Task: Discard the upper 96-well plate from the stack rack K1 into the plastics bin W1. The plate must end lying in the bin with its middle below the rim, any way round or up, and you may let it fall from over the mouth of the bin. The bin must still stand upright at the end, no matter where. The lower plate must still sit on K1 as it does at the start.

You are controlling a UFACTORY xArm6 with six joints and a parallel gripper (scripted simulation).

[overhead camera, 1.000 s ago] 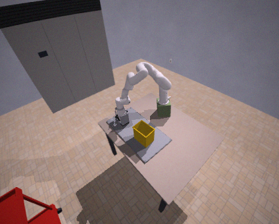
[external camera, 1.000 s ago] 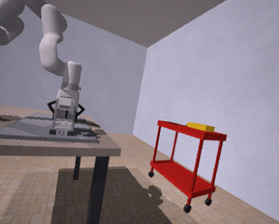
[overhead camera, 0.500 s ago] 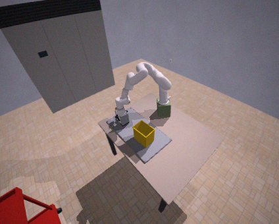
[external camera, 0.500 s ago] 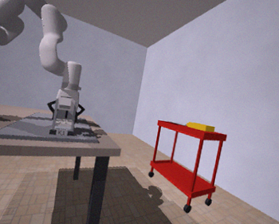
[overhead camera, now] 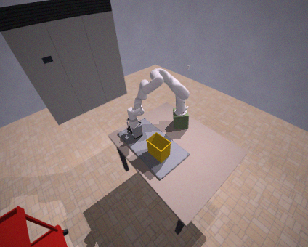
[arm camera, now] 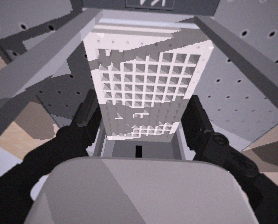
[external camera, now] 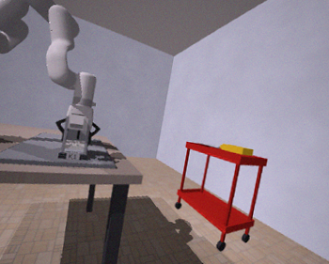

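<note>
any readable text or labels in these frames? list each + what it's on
"K1": small label on the front of the stack rack, below the gripper, exterior view; small but legible.
Light marks on a dark plate at the top edge of the wrist view: cut off, unreadable.
Yellow bin: no label visible.

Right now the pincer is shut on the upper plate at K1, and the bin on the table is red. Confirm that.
Not quite: the bin is yellow, as the top view shows. The rest holds: the pincer is shut on the upper plate at K1.
</note>
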